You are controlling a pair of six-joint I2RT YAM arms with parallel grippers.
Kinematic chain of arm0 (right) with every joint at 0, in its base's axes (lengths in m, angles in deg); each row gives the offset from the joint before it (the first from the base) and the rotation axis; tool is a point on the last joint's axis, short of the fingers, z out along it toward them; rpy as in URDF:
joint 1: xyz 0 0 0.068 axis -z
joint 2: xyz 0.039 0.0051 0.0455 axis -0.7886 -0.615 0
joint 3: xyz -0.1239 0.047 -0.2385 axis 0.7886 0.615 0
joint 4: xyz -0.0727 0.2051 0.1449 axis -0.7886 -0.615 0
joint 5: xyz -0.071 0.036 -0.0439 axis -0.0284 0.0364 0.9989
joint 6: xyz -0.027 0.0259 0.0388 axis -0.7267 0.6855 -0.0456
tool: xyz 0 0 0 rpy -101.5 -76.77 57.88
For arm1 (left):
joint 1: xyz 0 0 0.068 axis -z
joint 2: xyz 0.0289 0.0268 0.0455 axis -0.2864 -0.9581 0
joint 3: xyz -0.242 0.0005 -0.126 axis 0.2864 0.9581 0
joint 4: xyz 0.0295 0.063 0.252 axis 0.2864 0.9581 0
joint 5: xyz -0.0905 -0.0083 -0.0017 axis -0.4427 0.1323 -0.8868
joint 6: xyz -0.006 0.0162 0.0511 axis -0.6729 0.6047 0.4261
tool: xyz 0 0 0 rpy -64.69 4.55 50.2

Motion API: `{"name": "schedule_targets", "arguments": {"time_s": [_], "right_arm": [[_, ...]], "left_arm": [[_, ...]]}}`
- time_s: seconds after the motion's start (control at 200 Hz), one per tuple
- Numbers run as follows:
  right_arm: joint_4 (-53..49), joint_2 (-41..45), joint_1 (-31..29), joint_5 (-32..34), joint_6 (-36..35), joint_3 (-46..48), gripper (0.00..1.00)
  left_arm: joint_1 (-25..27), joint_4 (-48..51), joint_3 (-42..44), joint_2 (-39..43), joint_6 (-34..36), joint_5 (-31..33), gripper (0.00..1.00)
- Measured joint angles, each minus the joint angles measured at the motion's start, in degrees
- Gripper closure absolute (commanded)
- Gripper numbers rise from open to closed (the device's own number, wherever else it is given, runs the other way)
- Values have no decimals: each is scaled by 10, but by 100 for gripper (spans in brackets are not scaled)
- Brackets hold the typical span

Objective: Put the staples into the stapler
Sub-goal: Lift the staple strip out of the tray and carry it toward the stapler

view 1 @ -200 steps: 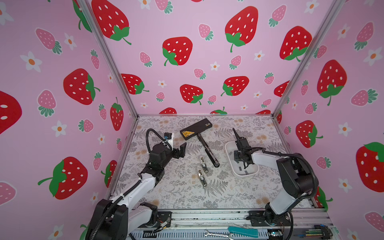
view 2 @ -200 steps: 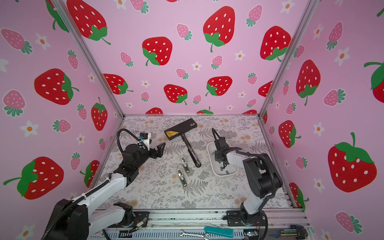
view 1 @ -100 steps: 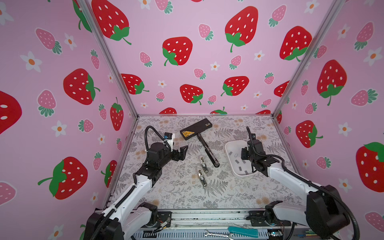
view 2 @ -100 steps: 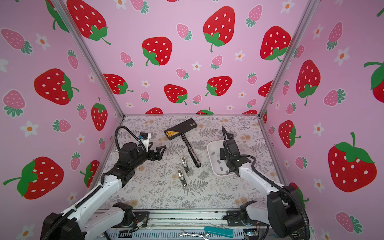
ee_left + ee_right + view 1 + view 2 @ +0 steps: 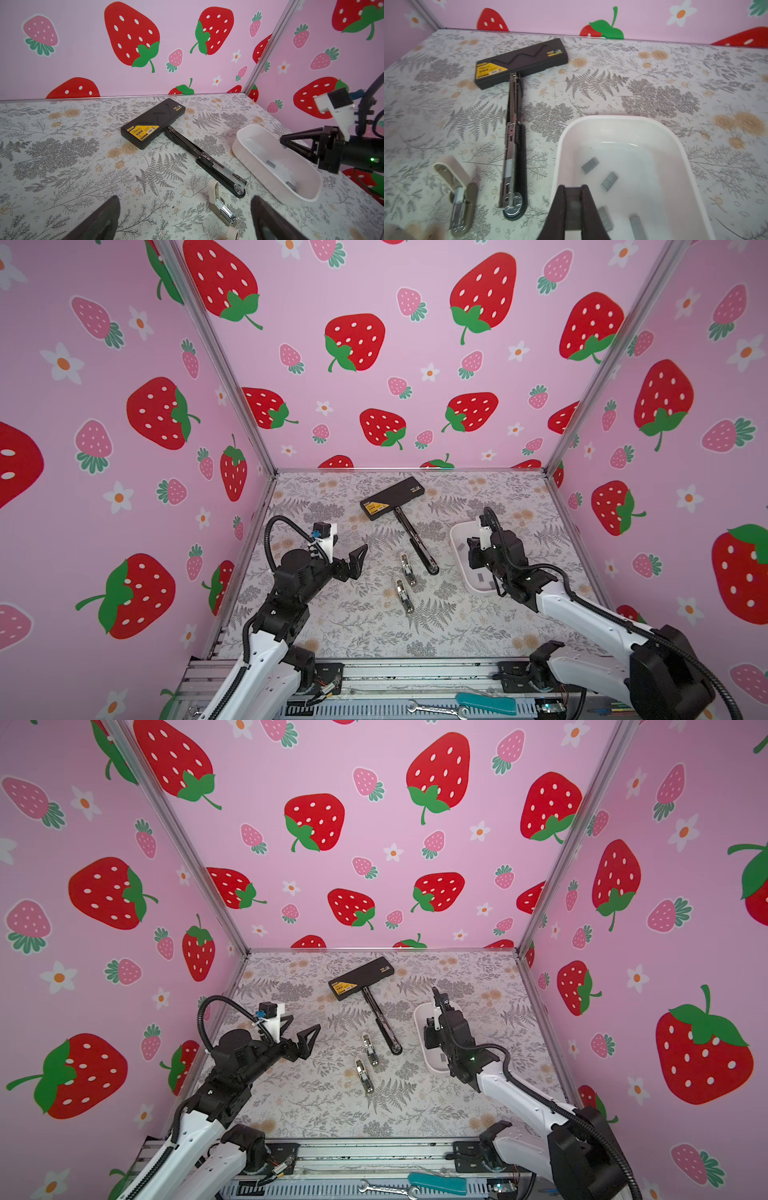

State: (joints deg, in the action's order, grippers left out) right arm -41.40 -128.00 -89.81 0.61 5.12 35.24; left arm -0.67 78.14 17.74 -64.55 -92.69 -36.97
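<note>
Black case point(image 5: 521, 62) — white tray point(image 5: 612, 119) — wrench point(image 5: 436, 709)

Both top views, nearly alike, look down from high above the near edge onto the floral table point(image 5: 357, 626), the left wrist camera looks low across it toward the far right corner, and the right wrist camera sits close above the white tray point(image 5: 612, 118), both sharing the long black stapler point(image 5: 205, 161).
</note>
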Motion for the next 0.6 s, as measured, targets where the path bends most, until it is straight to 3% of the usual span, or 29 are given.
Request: {"name": "schedule_targets", "arguments": {"time_s": [0.135, 0.325, 0.6], "right_arm": [[38, 15, -52, -3, -9, 9, 94], [96, -28, -108, -9, -15, 9, 100], [144, -62, -146, -10, -24, 11, 96]], "left_arm": [[0, -6, 3, 12, -4, -31, 1], [0, -23, 3, -9, -4, -62, 1], [0, -24, 3, -56, -3, -83, 1]]}}
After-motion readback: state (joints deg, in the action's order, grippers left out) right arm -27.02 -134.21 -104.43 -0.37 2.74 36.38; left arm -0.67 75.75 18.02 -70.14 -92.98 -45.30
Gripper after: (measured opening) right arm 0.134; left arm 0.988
